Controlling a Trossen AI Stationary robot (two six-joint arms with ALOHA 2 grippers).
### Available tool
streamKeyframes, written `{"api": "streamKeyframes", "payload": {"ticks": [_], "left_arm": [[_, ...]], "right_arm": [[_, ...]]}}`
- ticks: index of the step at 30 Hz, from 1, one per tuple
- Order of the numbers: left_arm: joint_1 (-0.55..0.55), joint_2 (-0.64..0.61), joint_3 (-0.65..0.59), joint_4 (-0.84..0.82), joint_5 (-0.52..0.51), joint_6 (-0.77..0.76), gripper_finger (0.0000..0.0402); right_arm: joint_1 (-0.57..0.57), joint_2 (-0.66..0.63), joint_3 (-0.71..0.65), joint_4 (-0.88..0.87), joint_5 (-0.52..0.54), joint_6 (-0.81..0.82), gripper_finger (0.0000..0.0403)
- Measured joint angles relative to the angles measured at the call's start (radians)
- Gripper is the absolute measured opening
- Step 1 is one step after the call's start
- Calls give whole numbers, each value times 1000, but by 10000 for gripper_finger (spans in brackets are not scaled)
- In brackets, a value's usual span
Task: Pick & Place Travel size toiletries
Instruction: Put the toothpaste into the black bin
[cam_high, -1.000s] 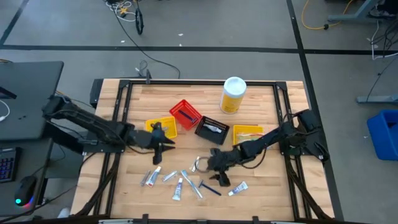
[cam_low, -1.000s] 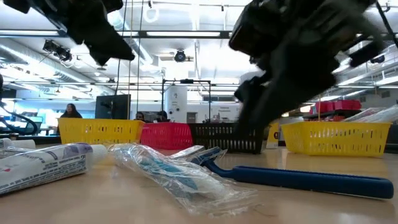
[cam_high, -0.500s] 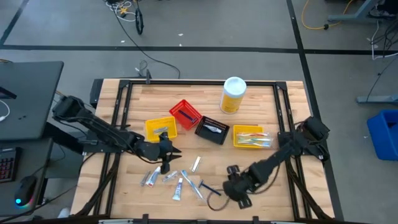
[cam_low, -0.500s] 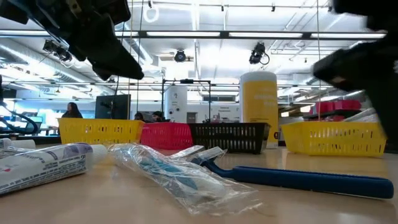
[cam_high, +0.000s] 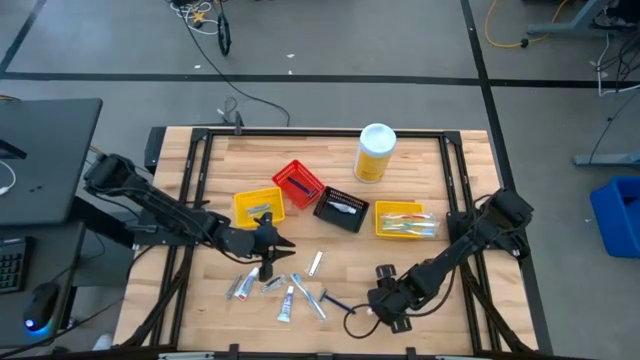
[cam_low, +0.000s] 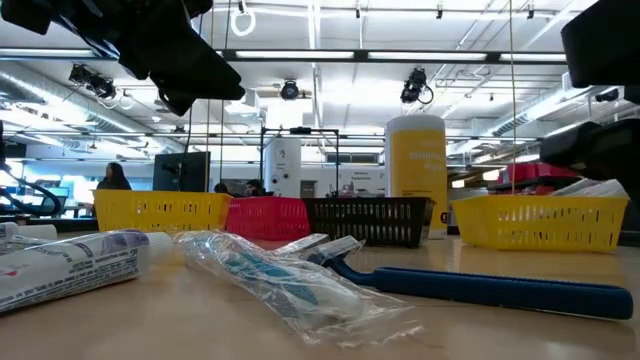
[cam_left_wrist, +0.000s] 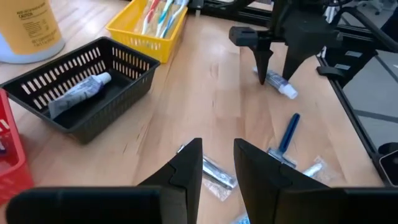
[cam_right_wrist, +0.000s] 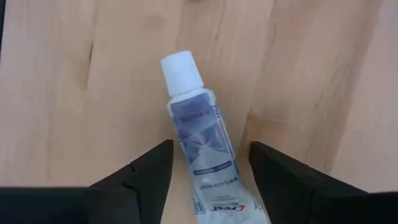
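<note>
Several small toiletries lie flat on the wooden table near its near edge: white tubes (cam_high: 288, 304), a wrapped toothbrush (cam_low: 280, 275) and a blue razor (cam_low: 490, 288). My right gripper (cam_right_wrist: 208, 180) is open and points down. Its fingers stand on either side of a white-capped tube (cam_right_wrist: 198, 140) lying on the table, also seen as the tube (cam_left_wrist: 280, 86) in the left wrist view. My left gripper (cam_left_wrist: 217, 165) is open and hovers above a wrapped item (cam_left_wrist: 214, 173) left of the table's middle, where the left gripper (cam_high: 268, 255) shows from above.
Along the table's middle stand a yellow bin (cam_high: 258, 205), a red bin (cam_high: 297, 183), a black basket (cam_left_wrist: 81, 93) holding a tube, and a yellow bin (cam_high: 403, 218) with toothbrushes. A big yellow bottle (cam_high: 375, 152) stands near the far edge. People sit in the room behind.
My right gripper has swung from the table's middle toward the near edge and the right, coming down over the white-capped tube. My left gripper has moved a little toward the near edge. The toiletries have stayed where they were.
</note>
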Motion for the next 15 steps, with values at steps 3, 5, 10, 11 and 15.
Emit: {"api": "streamKeyframes", "payload": {"ticks": [3, 5, 10, 11, 15], "left_arm": [[0, 0, 0, -4, 2, 0, 98], [0, 0, 0, -4, 2, 0, 98], [0, 0, 0, -5, 2, 0, 98], [0, 0, 0, -5, 2, 0, 98], [0, 0, 0, -6, 2, 0, 98]], "right_arm": [[0, 0, -10, 9, 14, -12, 195], [0, 0, -13, 10, 28, -21, 175], [-5, 2, -15, 20, 40, -30, 123], [-7, 3, -15, 29, 40, -29, 117], [-21, 7, -3, 53, 34, -21, 107]]}}
